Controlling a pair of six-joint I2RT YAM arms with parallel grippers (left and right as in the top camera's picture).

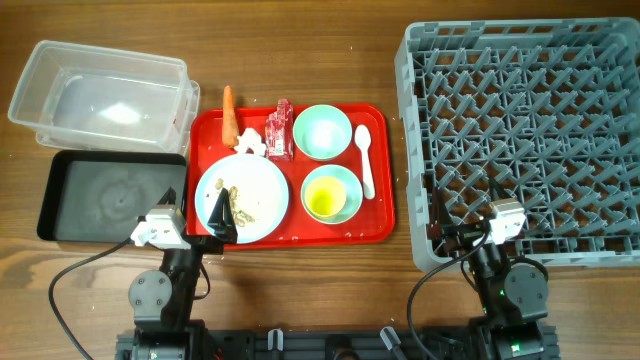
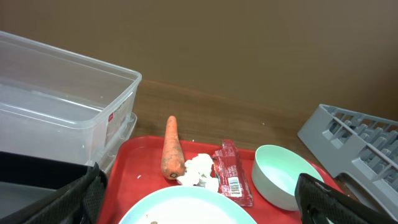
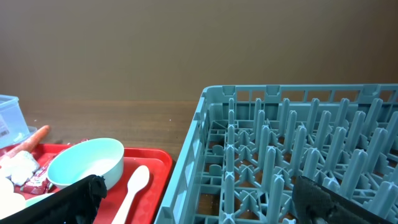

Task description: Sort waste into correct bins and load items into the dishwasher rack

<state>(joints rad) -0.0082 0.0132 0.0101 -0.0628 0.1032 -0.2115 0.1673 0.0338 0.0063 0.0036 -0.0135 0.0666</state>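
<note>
Overhead, a tub (image 1: 100,95) and black tray (image 1: 110,195) are seen at left. Carrot (image 1: 229,112), tissue (image 1: 250,142), wrapper (image 1: 280,130), plate (image 1: 262,180) with scraps (image 1: 240,205), bowl (image 1: 322,130), cup (image 1: 331,193) and spoon (image 1: 365,160) are laid on a red tray (image 1: 300,228). A rack (image 1: 530,130) is placed right. The jaws of the left gripper (image 2: 202,196) and right gripper (image 3: 199,199) are spread wide.

Top-down overhead; low wrists; shared rack (image 1: 414,140)

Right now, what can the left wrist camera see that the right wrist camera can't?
Only the left wrist view shows the whole carrot and the long side of the clear tub. Only the right wrist view shows the white spoon. Both show the red tray, the pale bowl, the wrapper and some of the rack.
</note>
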